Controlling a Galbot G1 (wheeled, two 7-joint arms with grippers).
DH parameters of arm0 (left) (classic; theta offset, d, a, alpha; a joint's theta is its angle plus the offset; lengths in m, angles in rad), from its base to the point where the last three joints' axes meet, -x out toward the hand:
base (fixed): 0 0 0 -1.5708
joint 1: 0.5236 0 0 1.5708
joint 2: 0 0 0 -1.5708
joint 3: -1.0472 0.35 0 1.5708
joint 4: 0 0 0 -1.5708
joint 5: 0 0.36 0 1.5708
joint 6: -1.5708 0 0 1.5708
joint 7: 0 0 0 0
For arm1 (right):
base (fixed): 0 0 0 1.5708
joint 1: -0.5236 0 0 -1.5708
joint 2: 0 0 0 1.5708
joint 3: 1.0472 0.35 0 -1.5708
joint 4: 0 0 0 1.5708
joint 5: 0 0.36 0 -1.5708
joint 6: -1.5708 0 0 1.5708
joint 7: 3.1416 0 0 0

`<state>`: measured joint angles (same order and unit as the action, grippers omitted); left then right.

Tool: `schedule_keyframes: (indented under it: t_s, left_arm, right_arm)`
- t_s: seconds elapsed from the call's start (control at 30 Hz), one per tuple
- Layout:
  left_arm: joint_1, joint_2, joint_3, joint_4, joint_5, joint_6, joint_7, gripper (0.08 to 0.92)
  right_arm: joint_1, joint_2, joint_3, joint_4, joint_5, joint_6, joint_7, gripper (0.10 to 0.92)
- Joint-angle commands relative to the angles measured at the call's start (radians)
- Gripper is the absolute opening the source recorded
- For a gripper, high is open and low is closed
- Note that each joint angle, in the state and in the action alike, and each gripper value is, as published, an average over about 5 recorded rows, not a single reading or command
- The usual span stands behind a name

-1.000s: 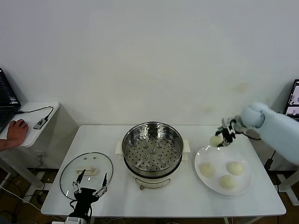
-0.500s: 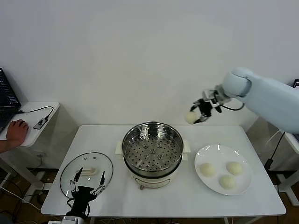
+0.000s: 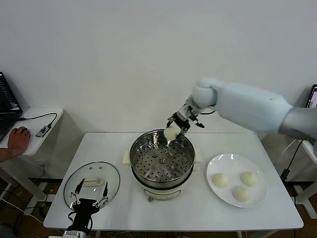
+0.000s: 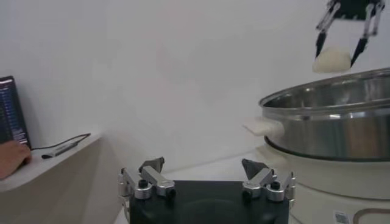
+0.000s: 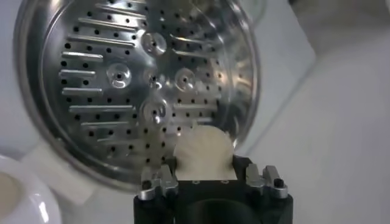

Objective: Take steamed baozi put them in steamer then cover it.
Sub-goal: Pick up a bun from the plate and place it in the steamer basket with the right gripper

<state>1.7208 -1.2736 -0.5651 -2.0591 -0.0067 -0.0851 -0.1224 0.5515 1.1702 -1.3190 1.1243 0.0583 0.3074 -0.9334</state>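
**Right arm holds a bun over the steamer's far rim**

The right arm reaches in from the table's three o'clock side, elbow high, its forearm angled down toward the middle of the table. The right gripper (image 3: pixel 172 130) points downward, its fingers clamped on one steamed baozi (image 3: pixel 170 133); in the right wrist view the same bun (image 5: pixel 204 154) sits pinched between the two fingers just above the perforated tray. The held bun hangs over the twelve o'clock edge of the steamer (image 3: pixel 162 157), above the rim and not touching the tray.

The left gripper (image 3: pixel 89 197) waits low at the table's near edge, around seven o'clock from the steamer, its fingers spread wide with nothing between them, tips over the cover (image 3: pixel 91 184). The cover lies flat on the table at nine o'clock from the steamer, handle up.

The steamer's tray holds nothing. At three o'clock from the steamer a white plate (image 3: pixel 214 165) carries three more buns (image 3: pixel 220 180), (image 3: pixel 248 178), (image 3: pixel 241 193), lying apart from one another
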Motion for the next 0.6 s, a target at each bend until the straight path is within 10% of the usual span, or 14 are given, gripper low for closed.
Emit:
schedule_keyframes:
  t_s: [0.03,0.6]
  left_arm:
    - [-0.002,0.001,-0.004,0.000,0.003,-0.002,-0.001,0.823]
    - [-0.004,0.000,-0.005,0.003,0.004,-0.006,-0.005,0.823]
  right_arm:
    - [-0.061,0.100,-0.025,-0.078,-0.182,0.178,0.042,0.594]
    - [-0.131,0.137,0.026,-0.174,-0.322,0.266,0.115,0.667]
